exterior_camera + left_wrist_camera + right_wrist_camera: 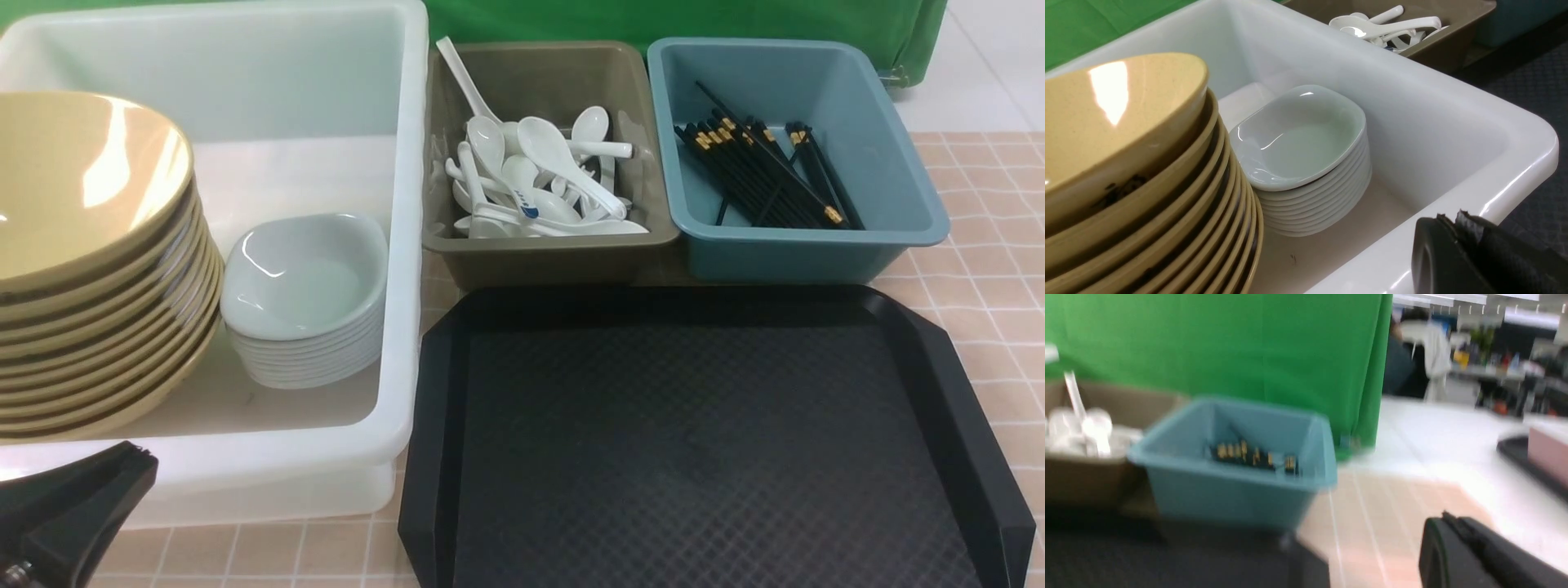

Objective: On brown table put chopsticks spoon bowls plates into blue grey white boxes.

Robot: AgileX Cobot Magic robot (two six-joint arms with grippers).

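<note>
Three boxes hold everything: bowls and plates stacked in the white tub, spoons in the grey box beside it, chopsticks in the blue box. Sorting looks finished; retreat slowly. Left gripper sits near the tub's front rim, right gripper over bare desk; both are shut. The black tray lies bare.

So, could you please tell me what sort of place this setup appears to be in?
Probably a lab or office test area staged as a dish-sorting station: a green backdrop curtain hangs behind the sorted bins, and blurred desks with clutter show beyond it.
</note>
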